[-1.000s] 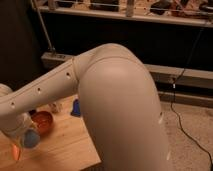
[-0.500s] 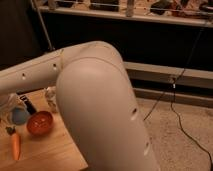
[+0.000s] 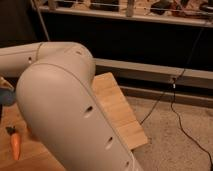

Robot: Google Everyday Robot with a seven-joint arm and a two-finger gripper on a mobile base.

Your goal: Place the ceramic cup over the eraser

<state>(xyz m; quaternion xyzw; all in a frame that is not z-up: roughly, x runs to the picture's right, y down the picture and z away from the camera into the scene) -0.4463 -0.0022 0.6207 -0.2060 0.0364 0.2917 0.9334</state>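
ceramic cup (image 3: 4, 96): only a blue rounded patch cut by the frame edge at 9 o'clock can be taken for it, and too little shows to be sure. it sits above the wooden worktop (image 3: 120, 107), at the left of the arm (image 3: 65, 110), with a small tan shape just above it, also cut by the edge.

arm: 1 large pale grey housing fills the frame from the centre down to 6 o'clock. a slimmer pale segment runs from its top, at about 11 o'clock, out through the left edge at 9 o'clock. 3 dark slots lie in a line down the housing's right flank, and smaller holes dot the upper joint.

claw: it lies outside the view, beyond the left edge at 9 o'clock where the slimmer segment leads. its 2 fingers are pressed together. whether anything sits between them cannot be told.

carrot (image 3: 15, 144): orange, with a dark tuft at its upper end, lying on the worktop at 8 o'clock, just left of the housing and below the blue patch, apart from it.

worktop: light planked wood. its far corner points toward 5 o'clock, and its right edge runs from the centre toward that corner.

floor (image 3: 185, 145): speckled grey, filling the frame from 3 to 5 o'clock.

cable (image 3: 176, 107): black, dropping from 1 o'clock and trailing across the floor toward 4 o'clock, with a 2nd strand branching toward the worktop's right edge.

ledge (image 3: 150, 70): a pale band along the dark wall, from the centre to 3 o'clock.

shelf (image 3: 125, 14): a pale rail at 12 o'clock carrying blurred items.
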